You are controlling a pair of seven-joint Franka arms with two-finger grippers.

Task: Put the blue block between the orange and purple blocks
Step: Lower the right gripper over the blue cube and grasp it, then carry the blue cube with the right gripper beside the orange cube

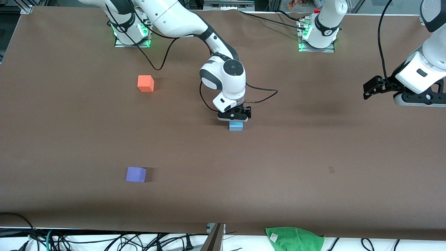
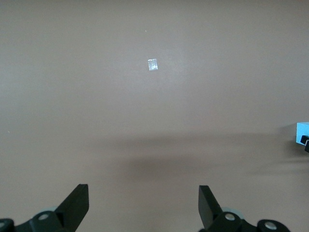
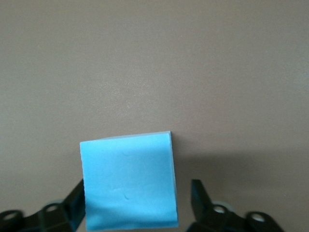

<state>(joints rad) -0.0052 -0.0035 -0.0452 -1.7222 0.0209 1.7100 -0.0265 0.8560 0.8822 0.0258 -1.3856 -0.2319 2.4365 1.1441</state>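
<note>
Currently on the grasp: my right gripper (image 1: 233, 119) is down over the blue block (image 1: 236, 126) mid-counter, jaws straddling it, one side not yet touching. Next: finish closing, lift, carry to the gap between orange (image 1: 145, 83) and purple (image 1: 136, 174). Open counter (image 1: 296, 157) all the way. Left gripper (image 2: 144, 205) waits, jaws apart.

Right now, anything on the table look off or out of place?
Nothing damaged or spilled. The one stray thing is a green cloth hanging over the table edge nearest the front camera. The blue block sits slightly askew between the right gripper fingers, one finger at its side, a gap at the other.
</note>
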